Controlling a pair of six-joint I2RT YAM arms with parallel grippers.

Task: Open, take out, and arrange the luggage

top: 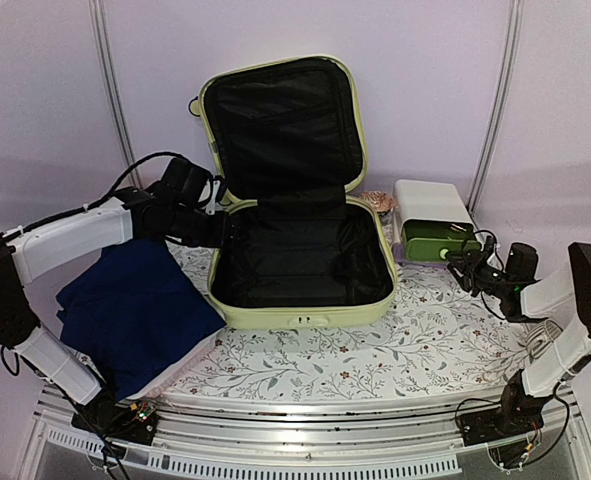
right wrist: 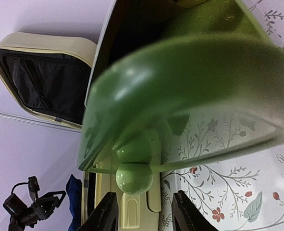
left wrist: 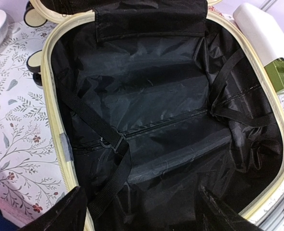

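Observation:
The luggage (top: 300, 300), a pale yellow-green hard-shell suitcase, lies open mid-table with its lid (top: 280, 125) standing upright behind. Its black lining (left wrist: 151, 110) shows loose straps and nothing else inside. My left gripper (top: 203, 218) hovers at the suitcase's left rim. In the left wrist view this gripper (left wrist: 142, 214) is open over the lining, with nothing between its fingers. My right gripper (top: 465, 262) sits at the front of the green drawer (top: 437, 243). In the right wrist view it (right wrist: 146, 211) stands open, its fingers either side of and just short of the round green knob (right wrist: 134, 177).
A folded navy cloth (top: 135, 310) lies on the left of the flowered tablecloth (top: 425, 340). The small white box (top: 430, 205) holding the green drawer stands right of the suitcase. A small brownish item (top: 377, 205) sits between them.

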